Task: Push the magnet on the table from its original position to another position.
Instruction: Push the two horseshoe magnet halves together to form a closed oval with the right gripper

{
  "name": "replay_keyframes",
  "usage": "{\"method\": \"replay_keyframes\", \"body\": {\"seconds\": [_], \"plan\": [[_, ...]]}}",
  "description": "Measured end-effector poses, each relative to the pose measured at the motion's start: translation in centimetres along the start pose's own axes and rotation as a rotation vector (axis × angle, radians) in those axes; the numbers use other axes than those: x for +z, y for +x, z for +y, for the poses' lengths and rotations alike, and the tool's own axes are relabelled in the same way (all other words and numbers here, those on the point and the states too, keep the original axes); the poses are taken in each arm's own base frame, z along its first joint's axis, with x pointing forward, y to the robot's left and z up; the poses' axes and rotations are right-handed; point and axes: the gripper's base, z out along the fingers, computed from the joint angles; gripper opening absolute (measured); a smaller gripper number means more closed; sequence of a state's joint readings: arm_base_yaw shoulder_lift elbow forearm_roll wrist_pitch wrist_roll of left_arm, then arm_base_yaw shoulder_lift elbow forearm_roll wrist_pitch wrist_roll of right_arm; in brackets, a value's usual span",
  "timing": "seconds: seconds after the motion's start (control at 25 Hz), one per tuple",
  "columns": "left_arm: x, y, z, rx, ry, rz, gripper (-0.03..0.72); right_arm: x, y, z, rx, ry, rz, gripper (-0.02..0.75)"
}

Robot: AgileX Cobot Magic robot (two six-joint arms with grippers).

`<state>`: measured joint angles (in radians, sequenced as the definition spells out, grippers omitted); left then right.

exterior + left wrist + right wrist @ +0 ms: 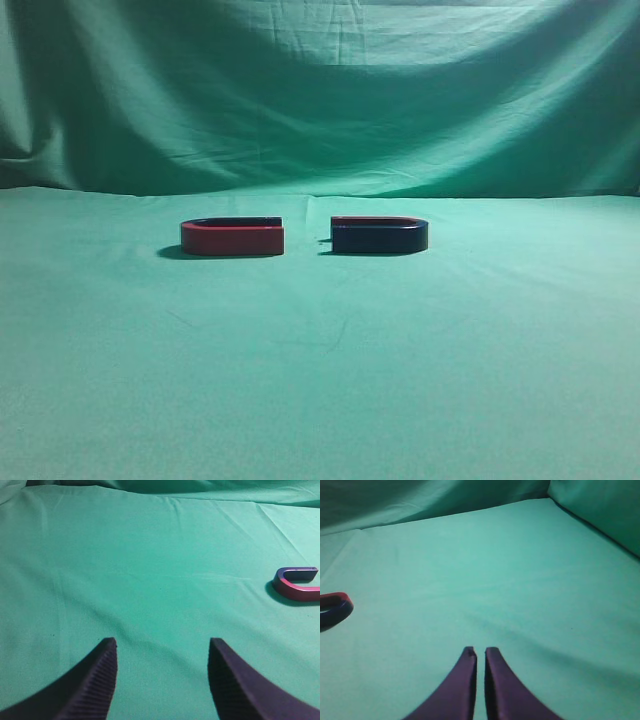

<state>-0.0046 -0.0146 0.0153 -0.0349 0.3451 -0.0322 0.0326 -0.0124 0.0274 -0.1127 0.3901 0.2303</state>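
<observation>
The magnet [379, 236], a dark navy U shape with a thin red upper rim, lies flat on the green table [320, 380] just right of centre. It also shows at the left edge of the right wrist view [335, 611]. My right gripper [479, 651] is shut and empty, above bare cloth, well to the right of the magnet. My left gripper [162, 642] is open and empty over bare cloth. Neither gripper shows in the exterior view.
A red U-shaped magnet with a black rim [232, 237] lies to the left of the dark one, open ends facing, a small gap between them. It also shows at the right edge of the left wrist view [297, 584]. A draped green backdrop [320, 90] hangs behind.
</observation>
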Motion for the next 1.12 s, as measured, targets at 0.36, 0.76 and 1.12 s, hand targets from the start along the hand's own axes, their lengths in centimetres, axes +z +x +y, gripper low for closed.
{"method": "replay_keyframes", "body": {"seconds": [0.36,0.76,1.12], "plan": [[0.0,0.0,0.0,0.000,0.000,0.000,0.372,-0.4,-2.7,0.6,0.079,-0.084,-0.298,0.000],[0.0,0.0,0.0,0.000,0.000,0.000,0.372,-2.8,-7.3,1.1,0.101,-0.113,-0.445,0.490],[0.0,0.0,0.0,0.000,0.000,0.000,0.372,-0.8,-11.4,1.4,0.051,0.018,0.104,0.490]]}}
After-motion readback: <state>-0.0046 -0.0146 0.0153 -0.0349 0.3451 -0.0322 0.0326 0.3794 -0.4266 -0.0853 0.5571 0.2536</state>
